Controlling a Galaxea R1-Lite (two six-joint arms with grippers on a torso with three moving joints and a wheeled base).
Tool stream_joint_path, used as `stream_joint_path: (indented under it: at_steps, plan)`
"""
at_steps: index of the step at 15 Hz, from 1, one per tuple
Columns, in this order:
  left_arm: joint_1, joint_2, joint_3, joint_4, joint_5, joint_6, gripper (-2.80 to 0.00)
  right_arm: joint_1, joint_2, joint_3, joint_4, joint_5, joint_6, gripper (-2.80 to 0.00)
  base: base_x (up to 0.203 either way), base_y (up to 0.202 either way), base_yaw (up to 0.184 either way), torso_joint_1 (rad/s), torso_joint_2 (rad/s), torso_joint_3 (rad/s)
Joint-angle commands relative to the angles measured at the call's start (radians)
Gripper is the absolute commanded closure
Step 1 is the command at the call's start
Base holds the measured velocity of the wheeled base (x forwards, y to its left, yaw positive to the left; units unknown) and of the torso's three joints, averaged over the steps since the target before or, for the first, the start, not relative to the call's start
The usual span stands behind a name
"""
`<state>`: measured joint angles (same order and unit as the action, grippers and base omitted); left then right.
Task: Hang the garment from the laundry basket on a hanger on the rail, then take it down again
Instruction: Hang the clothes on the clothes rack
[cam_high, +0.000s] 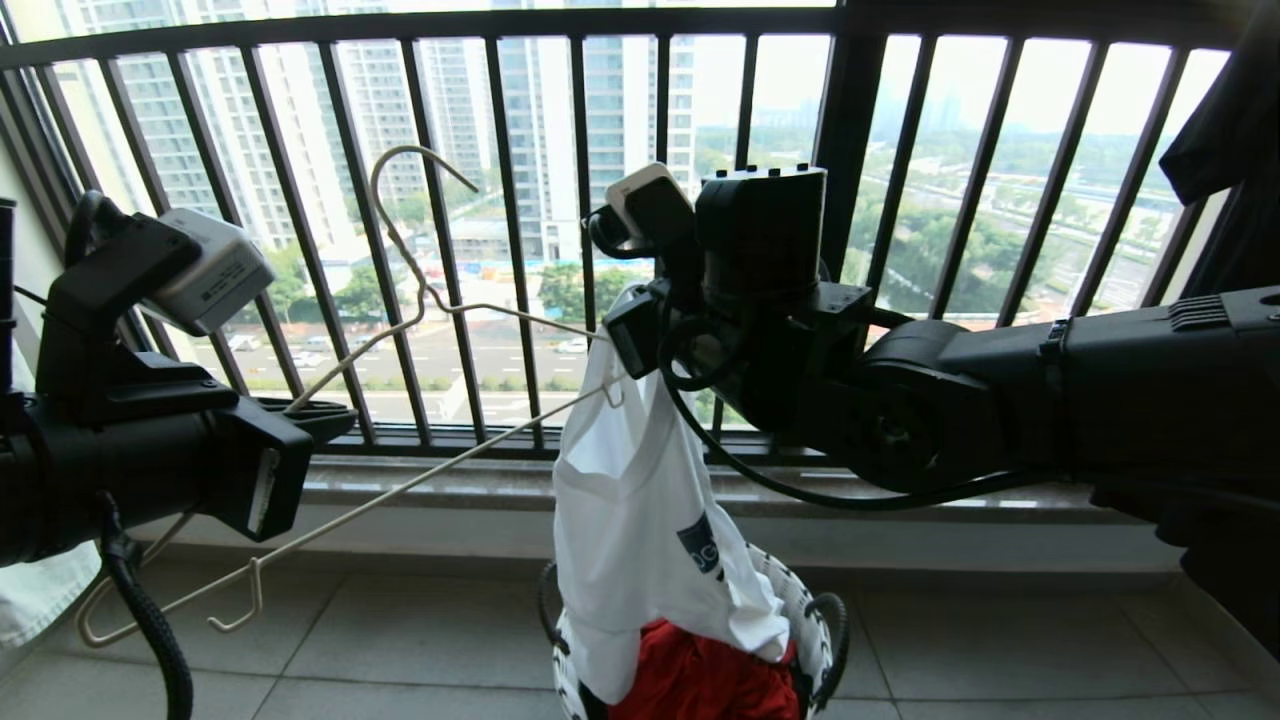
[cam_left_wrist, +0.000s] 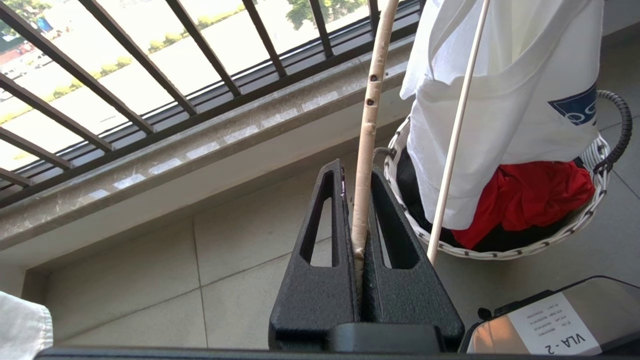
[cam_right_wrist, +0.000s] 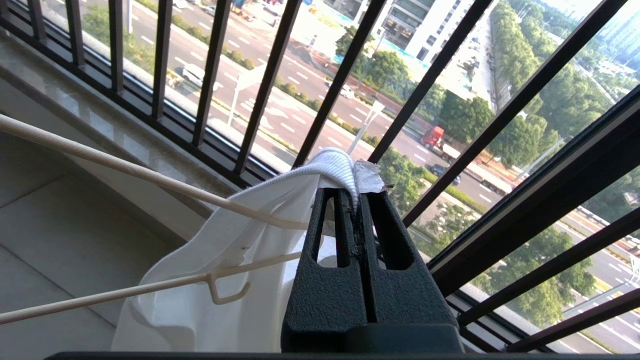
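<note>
The right gripper (cam_right_wrist: 357, 200) is up in the middle of the scene, close to the black barred railing (cam_high: 520, 250), its jaws clenched on the ribbed neckband of the white T-shirt (cam_high: 640, 520). The shirt hangs straight down from that grip, its lower part reaching into the laundry basket (cam_high: 815, 620) that stands on the tiled floor (cam_high: 400, 640) below, where a red cloth (cam_high: 700, 680) lies bunched under the hem. A dark blue square of the chest print shows on the right side of the hanging cloth. The left gripper (cam_left_wrist: 357, 210) is at the left, nearer the camera, with its jaws closed tight on one sloping wire of the cream-white hanger (cam_high: 400, 300). The hanger is tilted: its long hook neck rises toward the railing bars, its left end with a small upturned hook dips low at the near left above the floor, and its right end runs across to the shirt. There the upper wire runs in front of the cloth to just beside the right gripper, while the lower wire with its small upturned hook lies against the front of the shirt, touching it. A stone ledge (cam_high: 450, 480) runs along the foot of the railing behind the basket. A dark garment (cam_high: 1230, 120) hangs at the far right edge.
</note>
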<state>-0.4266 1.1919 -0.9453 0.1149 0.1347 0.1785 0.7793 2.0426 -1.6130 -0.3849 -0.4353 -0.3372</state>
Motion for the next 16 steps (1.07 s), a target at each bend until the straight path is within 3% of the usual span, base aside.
stream_joint_path:
  at_steps: [1,4,8,16]
  plan:
    - [0.0,0.011,-0.002,0.0,0.002,0.0,0.0,0.014,-0.004,-0.001,-0.002,-0.003,-0.002,0.0,0.0,0.0,0.0,0.0,0.0,0.0]
    - [-0.002,0.029,-0.002,-0.011,-0.003,-0.007,0.0,0.053,-0.008,-0.005,-0.003,-0.003,-0.002,0.0,0.0,0.0,0.0,0.0,0.0,0.0]
    - [-0.013,0.069,0.044,-0.152,-0.009,-0.012,0.0,0.105,-0.013,-0.022,-0.005,-0.005,0.0,0.0,0.0,0.0,0.0,0.0,0.0,0.0]
    - [-0.02,0.116,0.051,-0.208,-0.005,-0.039,0.0,0.19,-0.033,-0.024,-0.011,-0.036,0.0,0.0,0.0,0.0,0.0,0.0,0.0,0.0]
